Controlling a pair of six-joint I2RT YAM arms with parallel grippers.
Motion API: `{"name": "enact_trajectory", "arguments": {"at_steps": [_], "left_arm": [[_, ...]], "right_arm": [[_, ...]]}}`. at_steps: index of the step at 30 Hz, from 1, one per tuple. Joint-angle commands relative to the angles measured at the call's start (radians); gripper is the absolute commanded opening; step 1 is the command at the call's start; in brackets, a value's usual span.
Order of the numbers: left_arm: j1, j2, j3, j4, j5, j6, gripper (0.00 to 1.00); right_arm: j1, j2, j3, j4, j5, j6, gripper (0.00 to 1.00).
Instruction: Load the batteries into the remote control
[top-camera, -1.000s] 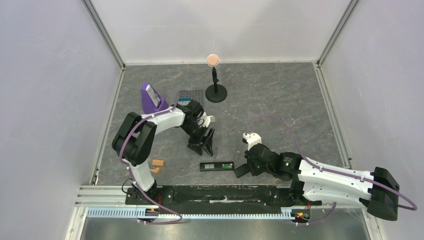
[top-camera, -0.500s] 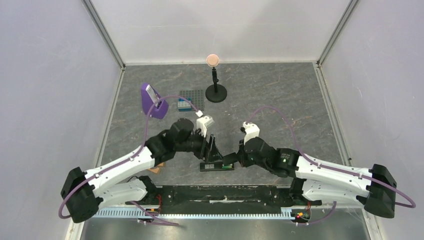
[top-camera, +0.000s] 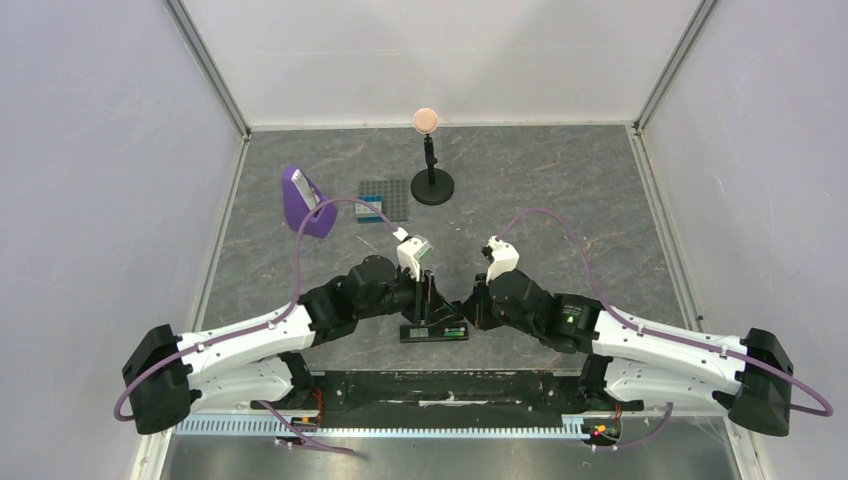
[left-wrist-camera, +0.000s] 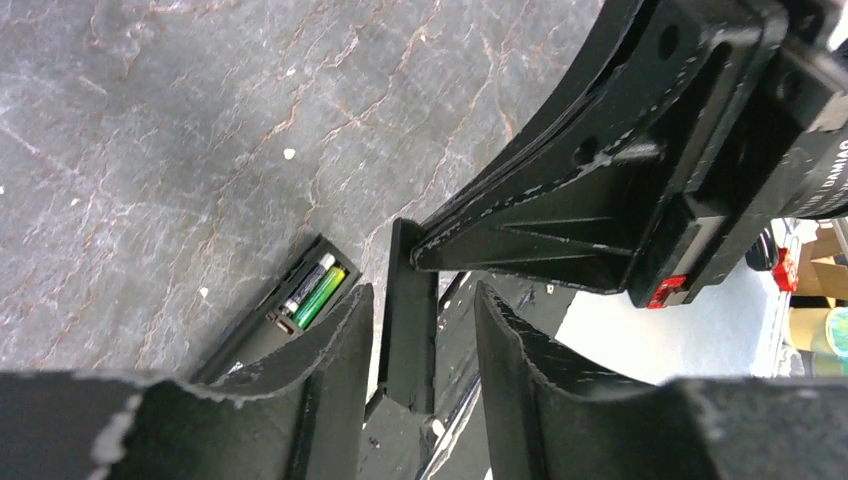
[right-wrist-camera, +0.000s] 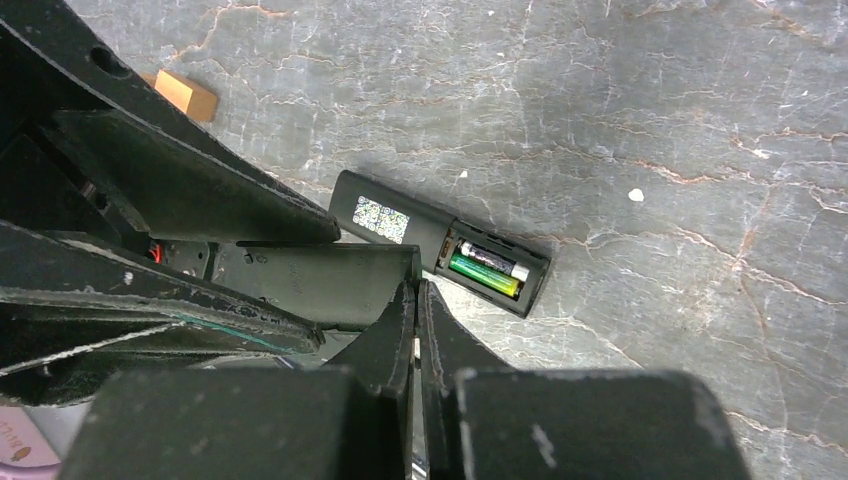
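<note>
Right wrist: remote control (right-wrist-camera: 400, 222) lies just beyond the closed right gripper (right-wrist-camera: 417, 287) — left gripper (left-wrist-camera: 422, 295) parted.

Left arm (top-camera: 240, 340) and right arm (top-camera: 660, 345): white link shells, black joints and shoulder housings, purple cable (top-camera: 297, 255) looped along each, white camera block (top-camera: 413, 250) at wrist, black fingers (left-wrist-camera: 325, 400) chipped pale at edges, small green lamp (top-camera: 575, 319) on right forearm.

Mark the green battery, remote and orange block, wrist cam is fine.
green battery (right-wrist-camera: 482, 274): right wrist view, middle of its barrel, lying in the recess.
remote control (right-wrist-camera: 381, 216): right wrist view, sticker on its back.
orange block (right-wrist-camera: 186, 95): right wrist view, top face.
</note>
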Motion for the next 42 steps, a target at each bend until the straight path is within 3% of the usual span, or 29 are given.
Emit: {"name": "enact_trajectory", "arguments": {"at_steps": [1, 11, 14, 16, 18, 20, 22, 23, 28, 31, 33, 37, 39, 42], "left_arm": [[-0.007, 0.009, 0.002, 0.105, -0.023, -0.039, 0.44], [-0.007, 0.0, -0.018, 0.059, 0.034, -0.029, 0.42], [-0.007, -0.003, -0.018, 0.061, 0.036, -0.03, 0.26], [-0.007, 0.001, -0.01, 0.061, 0.035, -0.023, 0.08], [-0.006, 0.006, 0.001, 0.06, 0.037, -0.001, 0.02], [-0.007, 0.01, 0.021, 0.04, 0.034, 0.047, 0.02], [-0.007, 0.01, 0.05, 0.0, 0.025, 0.12, 0.02], [-0.007, 0.007, 0.072, -0.053, 0.011, 0.169, 0.02], [-0.006, -0.038, 0.149, -0.155, -0.086, 0.449, 0.02], [-0.007, -0.086, 0.146, -0.11, -0.101, 0.615, 0.02], [-0.008, -0.117, 0.145, -0.069, -0.104, 0.73, 0.02], [-0.028, -0.181, 0.089, 0.079, -0.082, 1.034, 0.02], [-0.045, -0.203, 0.063, 0.152, -0.086, 1.181, 0.02], [-0.062, -0.186, 0.089, 0.157, -0.111, 1.366, 0.02]], "right_arm": [[-0.005, -0.022, 0.039, 0.032, 0.009, 0.035, 0.0], [-0.018, -0.063, 0.03, 0.03, 0.053, 0.057, 0.0], [-0.019, -0.062, 0.029, 0.032, 0.043, 0.057, 0.0], [-0.019, -0.062, 0.03, 0.032, 0.037, 0.058, 0.01], [-0.019, -0.06, 0.035, 0.032, 0.022, 0.057, 0.1], [-0.019, -0.068, 0.043, 0.03, 0.015, 0.054, 0.29], [-0.019, -0.093, 0.056, 0.013, 0.027, 0.054, 0.46], [-0.02, -0.111, 0.066, 0.001, 0.036, 0.053, 0.47], [-0.03, -0.204, 0.128, -0.107, 0.132, 0.163, 0.35], [-0.031, -0.249, 0.155, -0.111, 0.118, 0.189, 0.35], [-0.031, -0.271, 0.168, -0.118, 0.123, 0.261, 0.42], [-0.031, -0.277, 0.199, -0.101, 0.112, 0.425, 0.71], [-0.031, -0.264, 0.211, -0.054, 0.088, 0.477, 0.76], [-0.031, -0.212, 0.254, -0.024, 0.065, 0.563, 0.77]]}}
